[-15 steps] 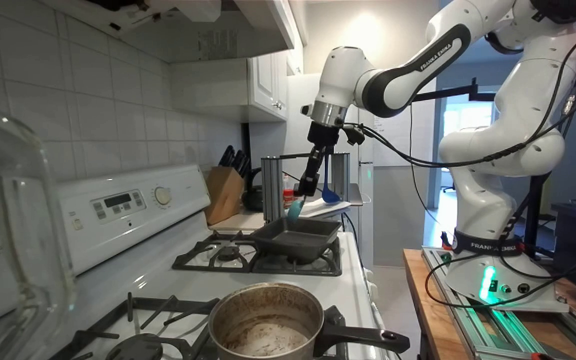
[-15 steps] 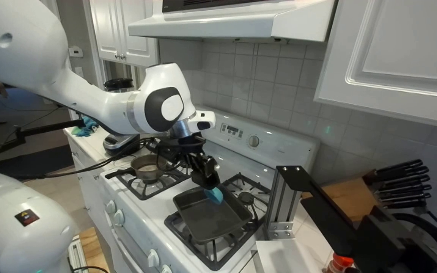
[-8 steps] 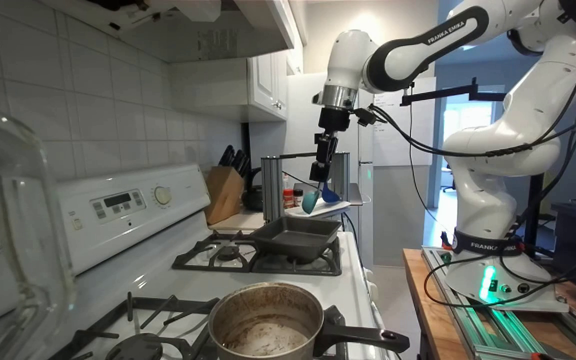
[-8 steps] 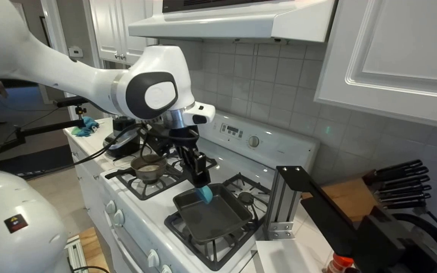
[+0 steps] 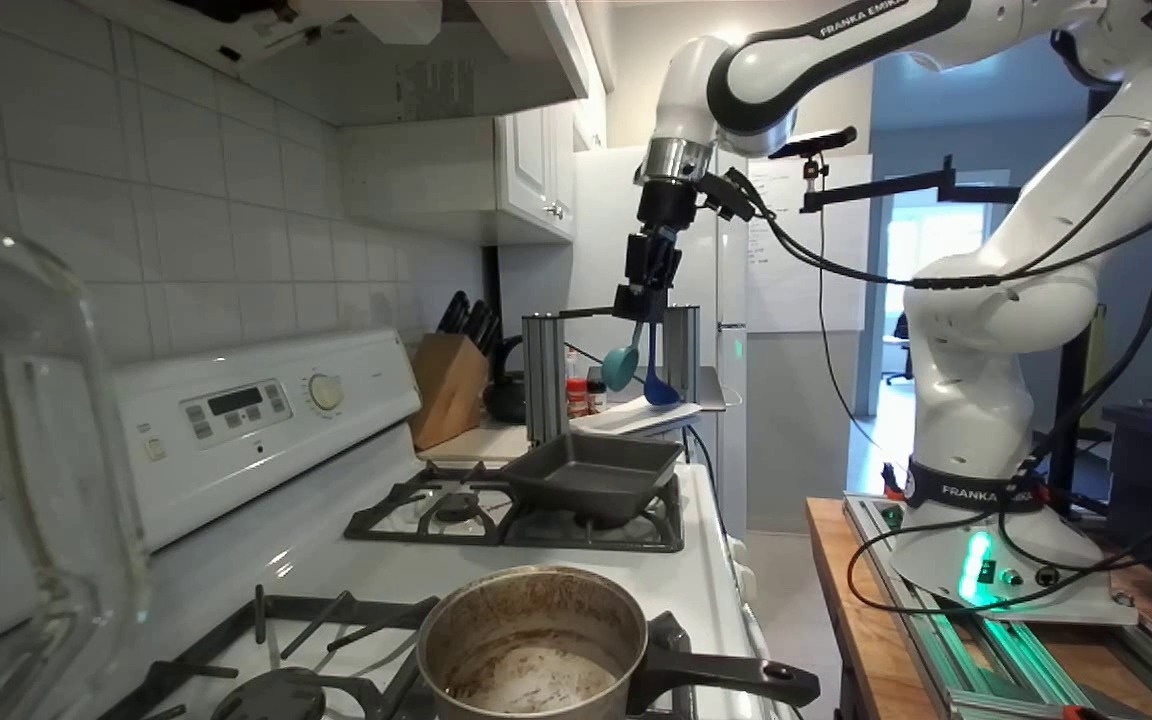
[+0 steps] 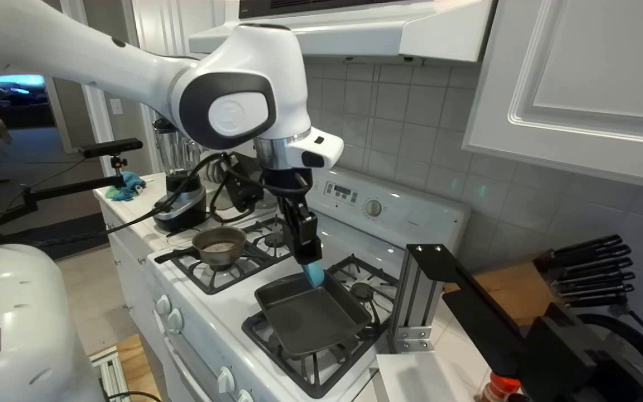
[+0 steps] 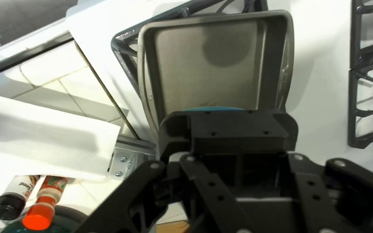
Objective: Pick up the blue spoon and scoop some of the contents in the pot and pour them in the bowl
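Observation:
The blue spoon, a teal utensil with a rounded end (image 5: 621,368), hangs below my gripper (image 5: 642,305). My gripper is shut on its handle end, which is hidden between the fingers. In an exterior view the spoon (image 6: 314,274) shows above the back edge of the dark square pan (image 6: 307,324). In the wrist view only a thin teal rim (image 7: 214,109) shows past the gripper (image 7: 233,155). The steel pot (image 5: 526,605) with its long dark handle stands on a burner at the stove's other end, away from the gripper. No bowl shows in any view.
A dark blue ladle (image 5: 660,388) hangs at a metal frame (image 5: 544,385) beyond the stove. A knife block (image 6: 505,290) and seasoning bottles (image 7: 44,202) stand behind it. The square pan (image 7: 206,71) sits on a burner grate. The range hood (image 6: 321,42) overhangs the stove.
My gripper and the spoon have risen away from the square pan and turned, so the spoon's rounded end shows at a different tilt. The pot and the pan have not moved.

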Controlling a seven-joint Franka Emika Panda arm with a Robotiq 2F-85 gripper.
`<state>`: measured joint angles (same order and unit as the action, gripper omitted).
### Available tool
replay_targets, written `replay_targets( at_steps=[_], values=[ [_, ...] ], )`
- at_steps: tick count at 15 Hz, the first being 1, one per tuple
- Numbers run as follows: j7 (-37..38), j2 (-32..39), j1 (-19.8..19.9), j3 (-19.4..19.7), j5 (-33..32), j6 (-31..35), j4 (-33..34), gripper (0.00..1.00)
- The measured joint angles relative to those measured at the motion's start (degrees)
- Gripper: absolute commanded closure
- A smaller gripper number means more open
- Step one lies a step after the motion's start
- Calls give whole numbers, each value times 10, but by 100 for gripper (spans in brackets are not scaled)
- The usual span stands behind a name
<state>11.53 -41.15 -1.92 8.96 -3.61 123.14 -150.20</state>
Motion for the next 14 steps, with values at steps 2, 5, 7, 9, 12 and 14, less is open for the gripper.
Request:
replay_targets(
  at_steps=[2, 5, 7, 9, 12, 14],
  values=[
    [0, 16, 24, -2, 5, -37, 29, 78],
    [-4, 52, 48, -1, 12, -82, 71, 78],
    [-8, 80, 59, 0, 14, -97, 94, 78],
    [-12, 109, 70, 2, 14, -110, 117, 78],
    [-19, 151, 90, 3, 13, -114, 148, 78],
    [-26, 174, 102, 6, 13, -114, 168, 78]
  ],
)
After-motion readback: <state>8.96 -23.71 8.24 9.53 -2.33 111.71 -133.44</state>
